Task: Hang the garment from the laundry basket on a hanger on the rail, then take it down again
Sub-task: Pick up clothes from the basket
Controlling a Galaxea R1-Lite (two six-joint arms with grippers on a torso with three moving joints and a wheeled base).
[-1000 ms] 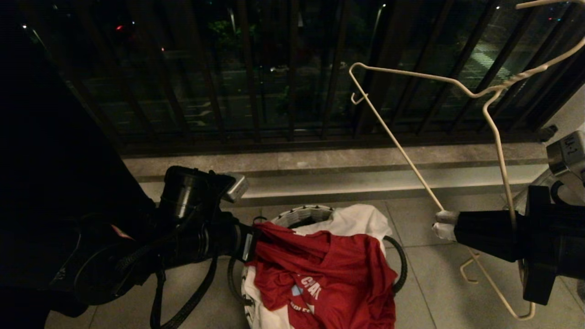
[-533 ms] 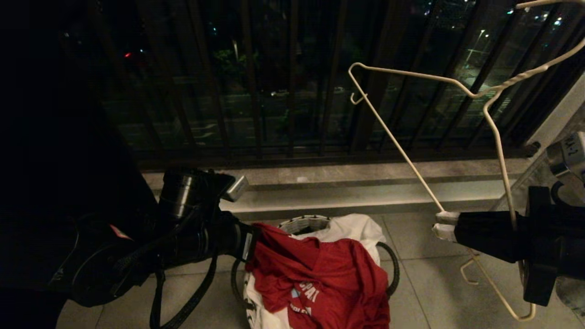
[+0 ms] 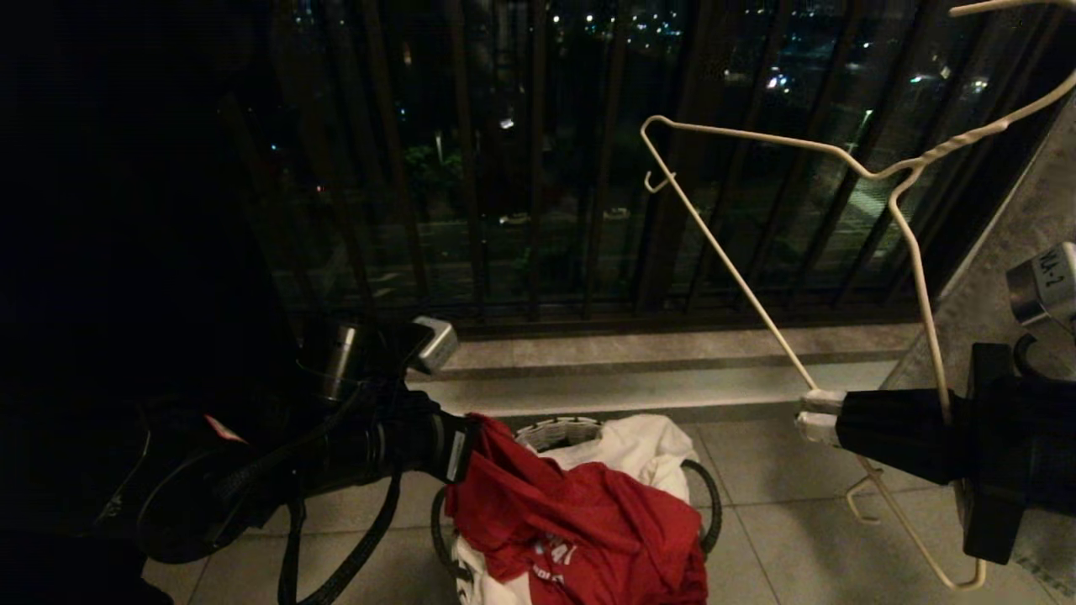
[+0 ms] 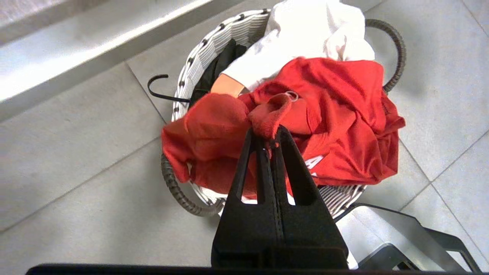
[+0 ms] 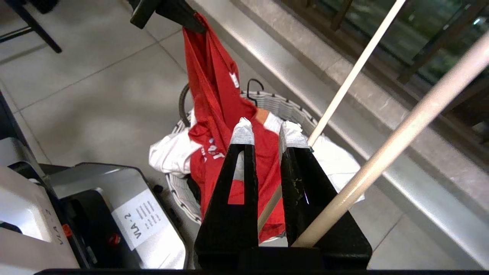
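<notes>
Red garment (image 4: 336,126) over basket rim (image 4: 198,57)

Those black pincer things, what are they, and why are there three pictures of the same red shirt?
They are a robot's two grippers, its hands. One camera sits on its head, looking down at the grey tiled floor; the other two sit on its wrists, just behind the fingers, so the same things show from three sides.

On the floor stands a small round basket with a white woven rim, holding a white T-shirt and something black. The left gripper is shut on a fold of the red T-shirt with white lettering, lifting part of it out. The right gripper, with taped fingertips, holds a thin white wire hanger in front of the dark balcony bars.
</notes>
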